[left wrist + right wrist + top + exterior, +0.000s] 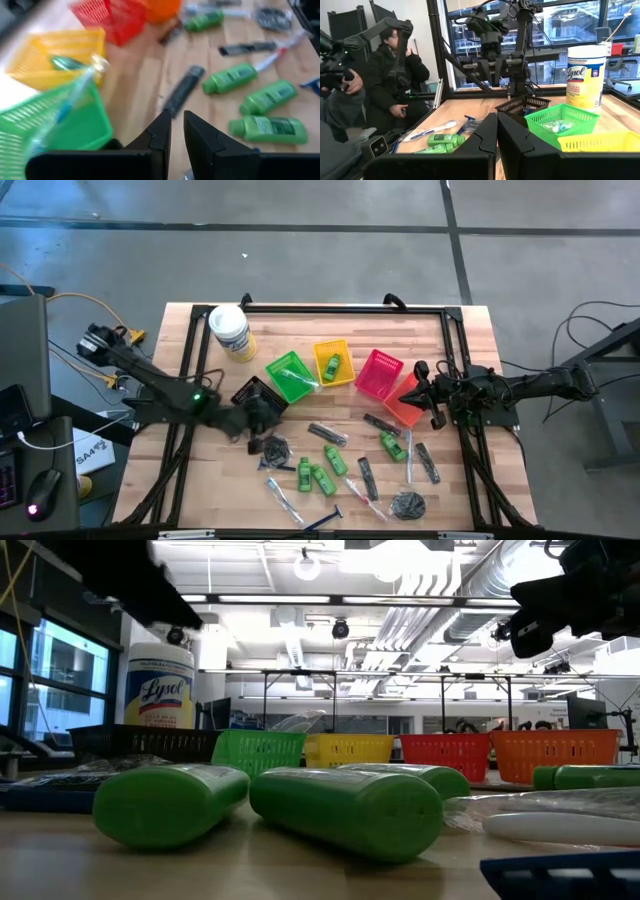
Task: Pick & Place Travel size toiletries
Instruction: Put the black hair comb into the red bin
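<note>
The left gripper [262, 412] hovers over the black basket [252, 392], its fingers nearly together with only a thin slit between them; nothing is visibly held. The right gripper [428, 395] waits fully closed beside the orange basket [405, 402]. Most toiletries, including green bottles [334, 460] and a black comb [327, 433], lie on the table beyond the black basket. For the next pick, the fingers should widen before descending squarely over one item. The black basket's contents are hidden.

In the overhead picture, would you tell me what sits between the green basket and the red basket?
The yellow basket sits between the green basket and the red basket, with a green mini bottle lying inside it; the high view shows this.
</note>
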Available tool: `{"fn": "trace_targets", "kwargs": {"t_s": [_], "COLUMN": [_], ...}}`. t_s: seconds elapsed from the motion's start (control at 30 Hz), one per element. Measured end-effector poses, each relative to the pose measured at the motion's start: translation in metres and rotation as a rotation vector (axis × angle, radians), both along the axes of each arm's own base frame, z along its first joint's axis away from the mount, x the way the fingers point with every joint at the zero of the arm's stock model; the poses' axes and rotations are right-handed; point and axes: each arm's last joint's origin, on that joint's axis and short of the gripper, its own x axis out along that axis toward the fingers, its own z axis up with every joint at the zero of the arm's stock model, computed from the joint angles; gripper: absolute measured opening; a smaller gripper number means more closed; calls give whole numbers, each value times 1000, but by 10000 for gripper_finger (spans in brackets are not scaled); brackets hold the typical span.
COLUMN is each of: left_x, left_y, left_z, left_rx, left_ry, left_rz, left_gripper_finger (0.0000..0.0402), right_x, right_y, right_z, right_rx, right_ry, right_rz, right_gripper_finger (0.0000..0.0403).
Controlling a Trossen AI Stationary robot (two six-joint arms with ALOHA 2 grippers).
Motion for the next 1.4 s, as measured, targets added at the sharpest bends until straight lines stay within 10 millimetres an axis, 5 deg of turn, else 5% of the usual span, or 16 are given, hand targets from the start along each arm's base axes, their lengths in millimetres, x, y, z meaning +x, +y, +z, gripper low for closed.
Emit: {"fn": "trace_targets", "kwargs": {"t_s": [0.17, 0.43, 0.67, 1.0, 1.4], "left_x": [42, 120, 169, 178, 187], "left_y": [8, -10, -5, 19, 14], "left_z": [-3, -3, -22, -29, -66], "left_rx": [22, 222, 356, 241, 276], "left_ry": [131, 389, 501, 540, 619], "left_rz": [-137, -254, -344, -335, -399], "left_gripper_finger": [47, 55, 160, 323, 335], "right_x": [0, 0, 0, 0, 0], "right_y": [0, 0, 0, 2, 2], "right_z": [0, 0, -1, -8, -11], "right_rx": [-1, -2, -4, -8, -8], "right_ry": [-1, -1, 7, 81, 111], "right_rz": [0, 1, 10, 66, 64], "right_gripper_finger": [3, 3, 3, 3, 3]}}
